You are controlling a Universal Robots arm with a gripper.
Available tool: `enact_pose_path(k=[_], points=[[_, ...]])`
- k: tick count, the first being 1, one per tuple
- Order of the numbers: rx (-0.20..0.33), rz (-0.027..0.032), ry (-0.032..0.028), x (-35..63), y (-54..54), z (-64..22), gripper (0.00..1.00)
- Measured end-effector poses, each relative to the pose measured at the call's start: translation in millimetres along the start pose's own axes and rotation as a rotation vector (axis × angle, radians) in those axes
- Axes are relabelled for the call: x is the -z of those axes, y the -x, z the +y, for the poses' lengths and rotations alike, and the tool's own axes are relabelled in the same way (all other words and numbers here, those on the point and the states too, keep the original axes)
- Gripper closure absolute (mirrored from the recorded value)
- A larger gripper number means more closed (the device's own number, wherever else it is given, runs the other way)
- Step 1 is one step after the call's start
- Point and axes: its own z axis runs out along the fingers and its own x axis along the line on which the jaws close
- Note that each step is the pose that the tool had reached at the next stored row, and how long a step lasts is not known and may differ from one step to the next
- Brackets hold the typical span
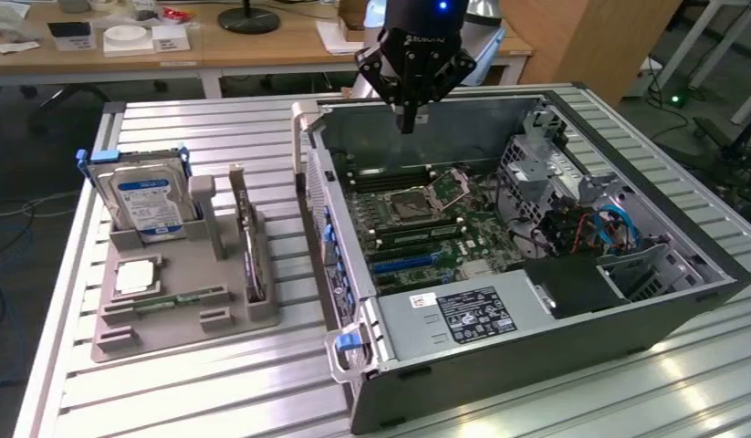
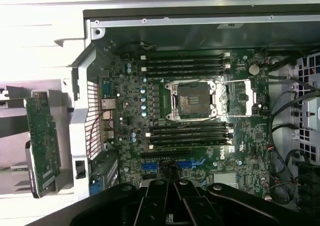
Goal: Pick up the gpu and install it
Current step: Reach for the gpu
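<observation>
One arm (image 1: pixel 414 27) hangs straight down over the open case (image 1: pixel 558 356), jaws shut, empty.

The counter (image 1: pixel 229 392) is a silver metal top made of long ribbed slats. A black, open-sided computer tower case (image 1: pixel 473 383) lies on its side on it. Near the case, on the exterior view's left, a grey moulded plastic parts holder (image 1: pixel 199 265) rests flat on the slats, not touching the case.
</observation>
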Motion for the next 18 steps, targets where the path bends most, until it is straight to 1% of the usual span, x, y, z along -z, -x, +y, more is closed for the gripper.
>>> enact_pose_path(k=[18], points=[[0.0,0.0,0.0,0.4,-15.1,-1.1,0.9]])
